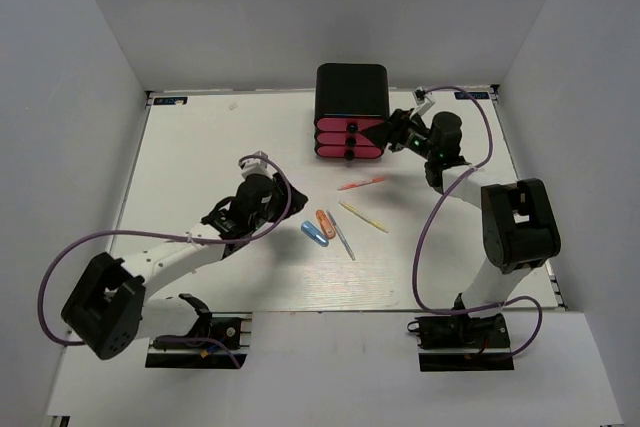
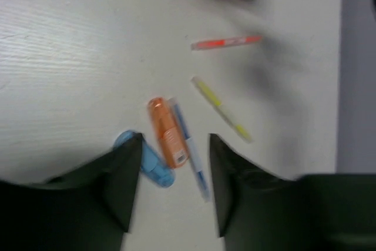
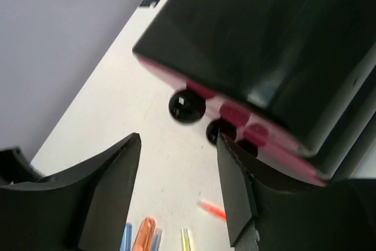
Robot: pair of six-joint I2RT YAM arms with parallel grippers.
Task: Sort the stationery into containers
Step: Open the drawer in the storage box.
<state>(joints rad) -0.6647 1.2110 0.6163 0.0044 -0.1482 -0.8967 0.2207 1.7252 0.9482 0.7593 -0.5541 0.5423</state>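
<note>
The black cabinet stands at the back with three pink drawers and black knobs, all drawers closed. My right gripper is open and empty just right of the drawer fronts; in the right wrist view the knobs sit just beyond its fingertips. Mid-table lie a blue capsule, an orange capsule, a grey-blue pen, a yellow pen and a pink-orange pen. My left gripper is open above the orange capsule and blue capsule, holding nothing.
The white table is boxed in by grey walls on three sides. The right arm's cable loops over the table's right part. The left arm lies across the near left.
</note>
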